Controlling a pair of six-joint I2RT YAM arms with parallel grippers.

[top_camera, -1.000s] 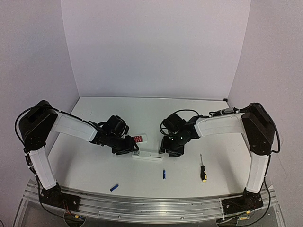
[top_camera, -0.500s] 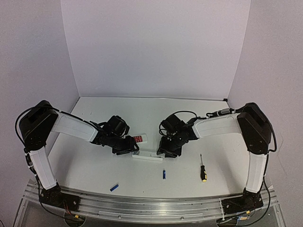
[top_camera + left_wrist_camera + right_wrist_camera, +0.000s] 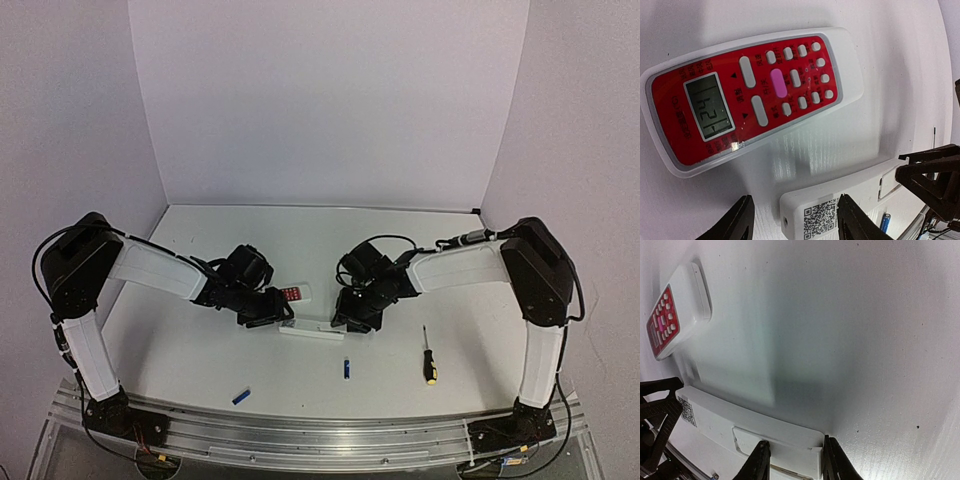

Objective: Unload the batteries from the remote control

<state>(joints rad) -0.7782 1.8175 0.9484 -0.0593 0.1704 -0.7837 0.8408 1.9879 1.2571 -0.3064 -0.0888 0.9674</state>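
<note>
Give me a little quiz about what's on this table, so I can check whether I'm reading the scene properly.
1. True or false: both blue batteries lie loose on the table, outside the white remote.
2. Which side of the white remote faces up? A: the buttons. B: the back, with its QR-code sticker. C: a narrow edge.
3. Fill in: the tool with the black-and-yellow handle lying on the table is a ____.
Key: 1 true; 2 B; 3 screwdriver.
</note>
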